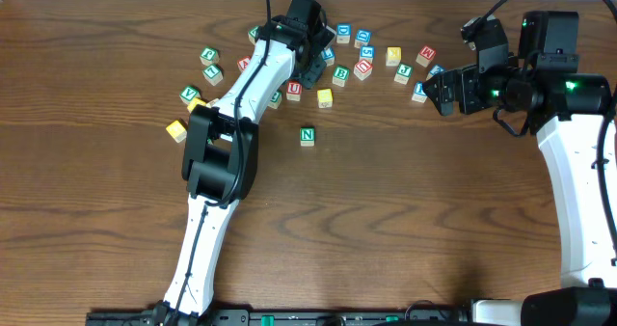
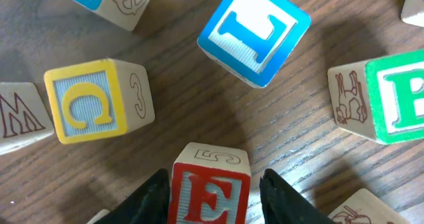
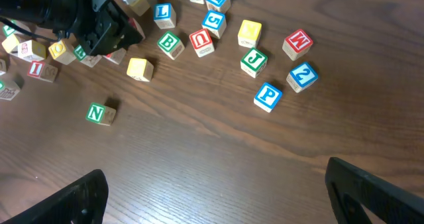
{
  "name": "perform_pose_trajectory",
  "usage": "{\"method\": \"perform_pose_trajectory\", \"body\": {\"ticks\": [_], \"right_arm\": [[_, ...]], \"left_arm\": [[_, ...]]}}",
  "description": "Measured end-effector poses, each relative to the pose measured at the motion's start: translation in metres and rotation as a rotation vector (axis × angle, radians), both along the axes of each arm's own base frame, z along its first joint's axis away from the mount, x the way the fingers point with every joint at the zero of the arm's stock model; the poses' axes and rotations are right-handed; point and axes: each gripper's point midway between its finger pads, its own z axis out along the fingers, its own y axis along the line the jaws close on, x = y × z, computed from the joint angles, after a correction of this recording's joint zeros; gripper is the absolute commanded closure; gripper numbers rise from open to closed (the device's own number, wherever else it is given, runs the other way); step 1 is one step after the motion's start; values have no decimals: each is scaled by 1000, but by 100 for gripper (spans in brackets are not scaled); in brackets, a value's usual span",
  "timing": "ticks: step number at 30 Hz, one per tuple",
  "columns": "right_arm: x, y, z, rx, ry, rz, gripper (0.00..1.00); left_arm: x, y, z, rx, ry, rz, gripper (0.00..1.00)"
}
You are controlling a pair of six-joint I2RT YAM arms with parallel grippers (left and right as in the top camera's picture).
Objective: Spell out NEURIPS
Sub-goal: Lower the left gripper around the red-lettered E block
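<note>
The left gripper (image 2: 213, 184) is being held with its jaws apart on either side of the red E cube (image 2: 211, 201), with a thin gap showing on one side. That cube is being crowded by a yellow C cube (image 2: 86, 101), a blue L cube (image 2: 255, 32) and a green B cube (image 2: 397, 98), the last cut off at the frame edge. From overhead it is being hidden by the left arm (image 1: 241, 95). The N cube (image 1: 307, 135) is being left alone, apart from the cluster. The right gripper (image 3: 215, 171) is being held wide, with the P cube (image 3: 267, 96) near it.

White arms (image 1: 253, 85), chunky black joints (image 1: 220, 157)
</note>
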Motion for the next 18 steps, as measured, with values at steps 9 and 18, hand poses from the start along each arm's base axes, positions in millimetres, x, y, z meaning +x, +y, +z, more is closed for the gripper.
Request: {"method": "perform_pose_trajectory", "body": {"ticks": [9, 18], "right_arm": [[0, 0, 0, 0, 0, 0, 1], [0, 0, 0, 0, 0, 0, 1]], "left_arm": [[-4, 2, -2, 0, 22, 20, 61], [-4, 2, -2, -9, 26, 42, 65]]}}
